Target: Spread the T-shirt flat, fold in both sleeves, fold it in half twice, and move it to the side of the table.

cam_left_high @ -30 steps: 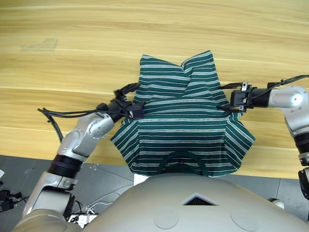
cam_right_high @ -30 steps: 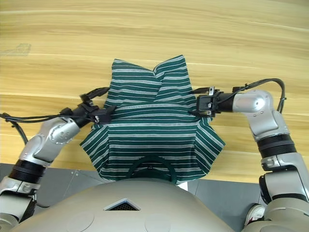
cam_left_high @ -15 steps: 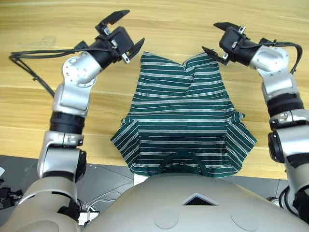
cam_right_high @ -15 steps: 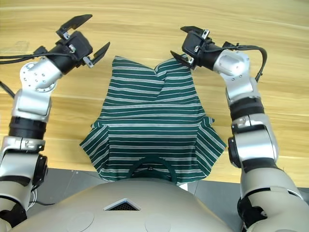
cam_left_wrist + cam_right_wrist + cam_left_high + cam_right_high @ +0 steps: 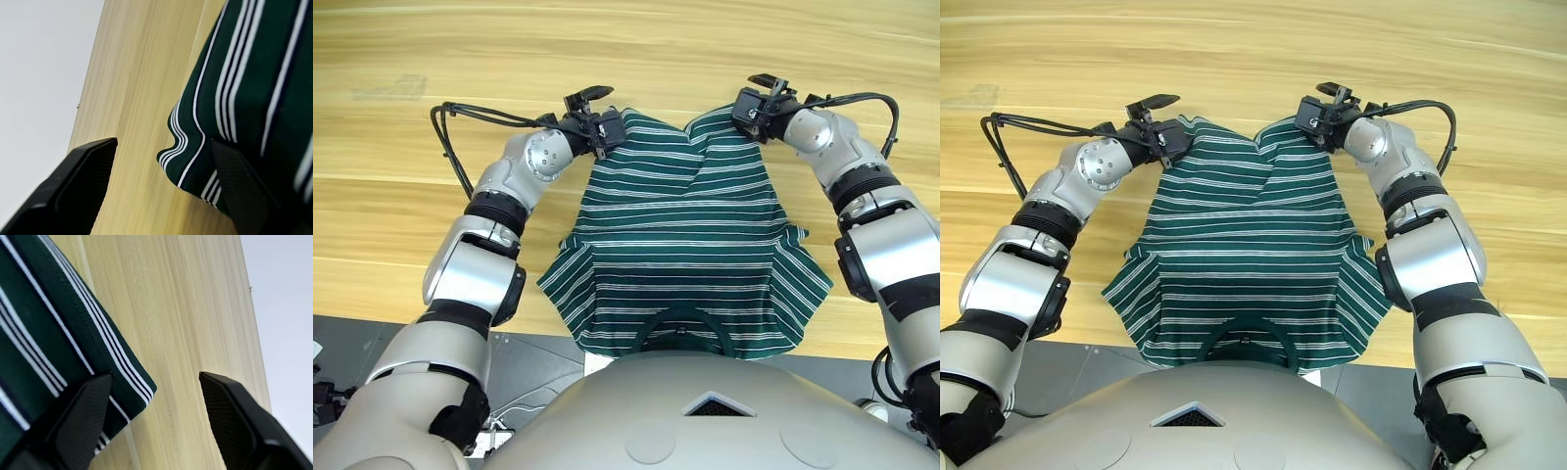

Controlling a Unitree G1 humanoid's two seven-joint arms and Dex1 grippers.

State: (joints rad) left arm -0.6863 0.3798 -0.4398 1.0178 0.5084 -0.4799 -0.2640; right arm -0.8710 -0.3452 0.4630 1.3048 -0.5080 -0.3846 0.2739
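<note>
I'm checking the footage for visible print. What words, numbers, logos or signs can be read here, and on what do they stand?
No text can be read.
On the T-shirt: white stripes on green, no print visible.
On the table: a faint grey patch toward the far left, too faint to read as text.

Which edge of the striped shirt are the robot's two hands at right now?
The far hem, opposite the collar. The left gripper and right gripper sit at its two corners, fingers open.
</note>
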